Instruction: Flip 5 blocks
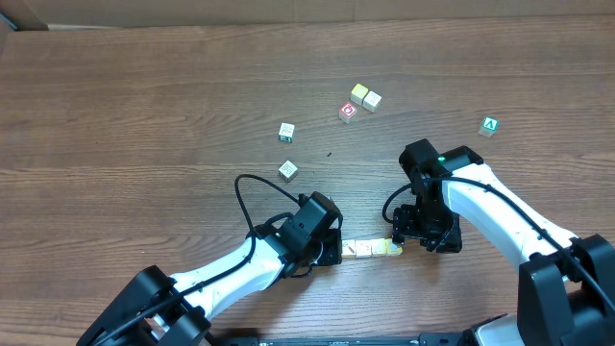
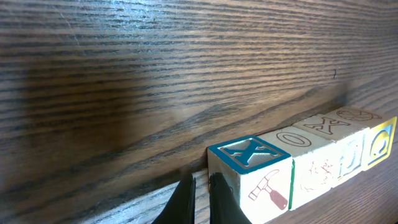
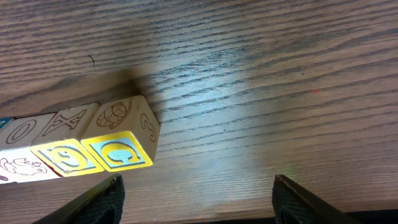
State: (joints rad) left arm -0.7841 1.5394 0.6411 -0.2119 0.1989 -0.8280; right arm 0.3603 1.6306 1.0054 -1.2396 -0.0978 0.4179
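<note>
Overhead only: the table (image 1: 144, 115) shows. A row of blocks (image 1: 371, 249) lies near the near edge, right of the middle, between the two grippers. Farther back, toward the far edge, sit a touching pair of pale blocks (image 1: 359, 93) and, just beside them, a red-faced block (image 1: 348, 112). A lone pale block (image 1: 286, 131) and a second lone block (image 1: 287, 170) lie left of those, apart from each other. A green block (image 1: 490, 126) stands well apart toward the right edge.
Left wrist only: the row counts four cubes, end to end and touching. The nearest is the teal X block (image 2: 249, 155), with a hammer drawing on its side. Then come the O block (image 2: 292, 138) and the plain Y block (image 2: 329, 124).
Right wrist only: the end block (image 3: 118, 134) shows a turtle on top, a yellow face with a yellow G, and a 3.
Block look: pale wood, with faint brown drawings and letters.
Left gripper (image 2: 200, 196): clenched with nothing between its fingers, its tips just beside the teal X block.
Right gripper (image 3: 198, 182): released, fingers spread wide and empty. The end block lies just ahead of them.
</note>
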